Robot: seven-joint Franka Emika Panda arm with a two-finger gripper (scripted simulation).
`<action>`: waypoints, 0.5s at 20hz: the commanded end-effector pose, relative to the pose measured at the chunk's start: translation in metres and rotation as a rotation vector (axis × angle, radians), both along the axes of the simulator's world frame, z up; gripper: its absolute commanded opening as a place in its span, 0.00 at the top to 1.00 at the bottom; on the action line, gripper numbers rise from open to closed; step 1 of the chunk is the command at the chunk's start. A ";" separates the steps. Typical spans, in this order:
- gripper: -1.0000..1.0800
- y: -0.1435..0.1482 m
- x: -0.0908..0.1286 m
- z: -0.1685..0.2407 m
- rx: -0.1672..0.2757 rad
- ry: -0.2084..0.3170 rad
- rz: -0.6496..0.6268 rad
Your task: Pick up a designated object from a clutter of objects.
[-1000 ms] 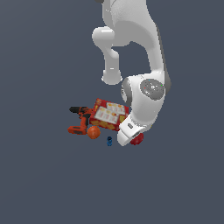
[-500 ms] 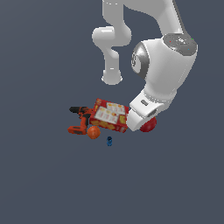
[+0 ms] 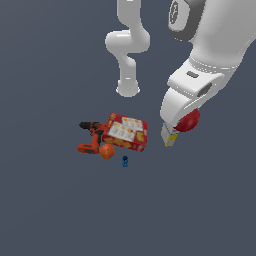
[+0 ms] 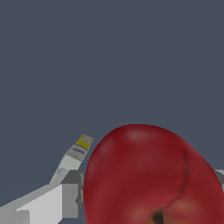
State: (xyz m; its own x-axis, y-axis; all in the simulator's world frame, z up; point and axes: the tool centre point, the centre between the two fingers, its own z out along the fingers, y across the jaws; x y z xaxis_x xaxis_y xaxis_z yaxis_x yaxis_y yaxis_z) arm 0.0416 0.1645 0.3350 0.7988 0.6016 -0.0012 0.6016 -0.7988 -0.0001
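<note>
Dark-red apple [image 4: 153, 175] sits clamped in the gripper [image 3: 186, 124], at three o'clock of the cracker box [image 3: 125, 132]; a shallow pinch on its round skin could let it slip.

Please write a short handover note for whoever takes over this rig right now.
Gripper: shut on the red apple, which fills the wrist view.
Clutter on the floor: cracker box, power drill, orange ball, tiny blue item, small box just under the hand.
Done: the apple is grasped and appears lifted off the floor.
Left: probably only holding it securely.
</note>
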 end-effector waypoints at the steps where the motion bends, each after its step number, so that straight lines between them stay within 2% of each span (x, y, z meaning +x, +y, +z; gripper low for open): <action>1: 1.00 0.005 -0.001 0.022 0.000 -0.001 0.000; 10: 1.00 0.016 0.000 0.066 0.001 -0.001 -0.002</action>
State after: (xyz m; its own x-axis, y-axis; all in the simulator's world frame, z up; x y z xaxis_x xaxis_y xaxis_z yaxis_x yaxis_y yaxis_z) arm 0.0409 0.1792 0.3949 0.7992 0.6010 -0.0014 0.6010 -0.7992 -0.0007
